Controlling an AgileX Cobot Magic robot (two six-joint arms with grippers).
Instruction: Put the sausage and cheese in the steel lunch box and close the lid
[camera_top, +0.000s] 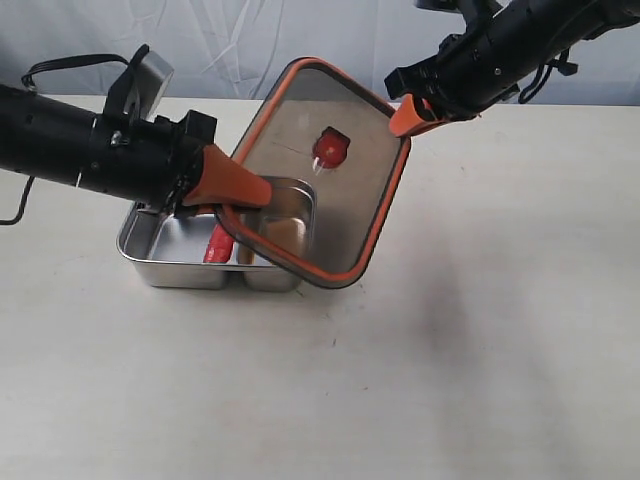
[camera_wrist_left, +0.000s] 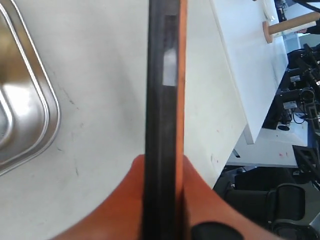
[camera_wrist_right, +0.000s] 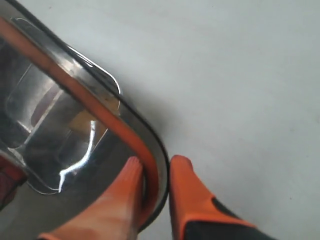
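Observation:
The dark translucent lid (camera_top: 320, 190) with its orange rim hangs tilted over the right end of the steel lunch box (camera_top: 150, 250). My left gripper (camera_top: 262, 192) is shut on the lid's near-left edge, seen edge-on in the left wrist view (camera_wrist_left: 162, 75). My right gripper (camera_top: 405, 120) is shut on the lid's far-right corner (camera_wrist_right: 150, 165). The red sausage (camera_top: 218, 243) lies in the box beside the divider. The cheese (camera_top: 244, 254) sits just right of it, mostly under the lid. A red valve tab (camera_top: 330, 147) marks the lid's centre.
The box stands on a pale table (camera_top: 450, 350). A grey backdrop hangs behind the table. In the left wrist view the table's edge (camera_wrist_left: 235, 100) drops off to dark equipment on the floor.

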